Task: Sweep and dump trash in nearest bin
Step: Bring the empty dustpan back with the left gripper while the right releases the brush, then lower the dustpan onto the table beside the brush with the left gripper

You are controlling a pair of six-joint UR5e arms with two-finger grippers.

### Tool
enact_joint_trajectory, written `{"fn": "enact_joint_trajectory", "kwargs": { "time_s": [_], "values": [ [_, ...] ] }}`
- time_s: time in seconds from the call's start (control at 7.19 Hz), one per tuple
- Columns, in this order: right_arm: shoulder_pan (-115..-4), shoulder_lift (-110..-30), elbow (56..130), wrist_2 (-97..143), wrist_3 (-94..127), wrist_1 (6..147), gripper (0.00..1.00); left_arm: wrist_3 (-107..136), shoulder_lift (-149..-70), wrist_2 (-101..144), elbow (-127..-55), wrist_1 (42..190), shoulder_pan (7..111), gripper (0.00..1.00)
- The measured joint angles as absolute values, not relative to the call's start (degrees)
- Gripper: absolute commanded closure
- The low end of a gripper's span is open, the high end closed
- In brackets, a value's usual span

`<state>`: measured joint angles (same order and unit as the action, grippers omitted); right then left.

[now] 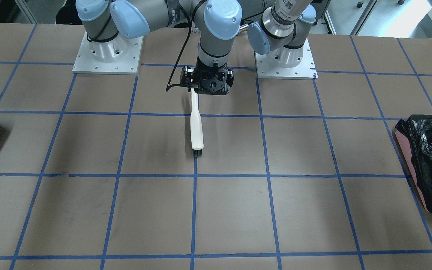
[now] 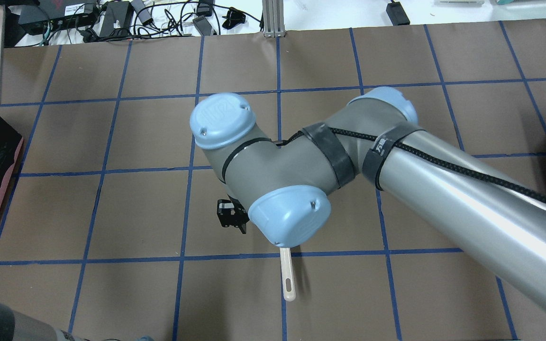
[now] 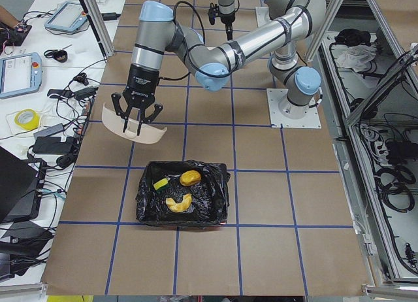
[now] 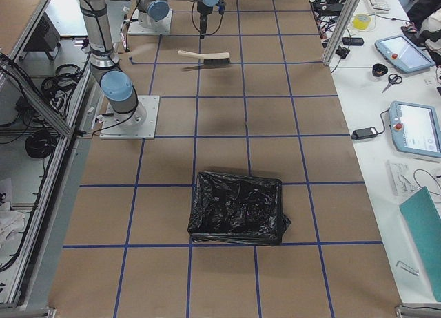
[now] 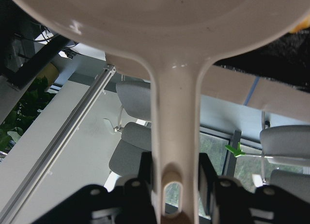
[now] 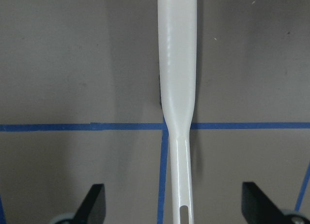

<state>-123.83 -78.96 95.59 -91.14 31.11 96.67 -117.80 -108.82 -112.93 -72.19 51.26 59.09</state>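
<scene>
The bin [image 3: 183, 199] is lined with a crinkled black bag. Inside it lie the yellow wedge [image 3: 160, 183], the bread roll [image 3: 191, 178] and the croissant [image 3: 177, 201]. My left gripper [image 3: 137, 116] is shut on the handle of a white dustpan [image 3: 130, 129] and holds it in the air just beyond the bin. The left wrist view shows the handle [image 5: 175, 136] clamped between the fingers. My right gripper [image 1: 211, 88] is open and hangs over the handle of a white brush [image 1: 196, 131] that lies on the table. Its fingers [image 6: 97, 204] stand wide of the handle.
A second bin with a black bag [image 4: 238, 208] stands at the table's end on my right. The brown table has blue tape lines [image 1: 195, 210]. Cables and devices [image 2: 112, 14] lie past the far edge.
</scene>
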Motion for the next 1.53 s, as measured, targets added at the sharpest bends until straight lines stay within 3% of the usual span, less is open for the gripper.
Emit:
{"fn": "enact_joint_trajectory", "kwargs": {
  "time_s": [0.7, 1.53],
  "values": [
    [-108.25, -90.0, 87.08, -94.07, 7.5, 90.59, 0.0, -71.55, -106.29, -103.5, -74.32, 71.17, 68.71, 1.0],
    [-94.79, -87.21, 82.37, -90.86, -3.0, 86.92, 0.0, -14.38, -106.09, -91.63, -83.13, 80.94, 94.27, 1.0]
  ]
}}
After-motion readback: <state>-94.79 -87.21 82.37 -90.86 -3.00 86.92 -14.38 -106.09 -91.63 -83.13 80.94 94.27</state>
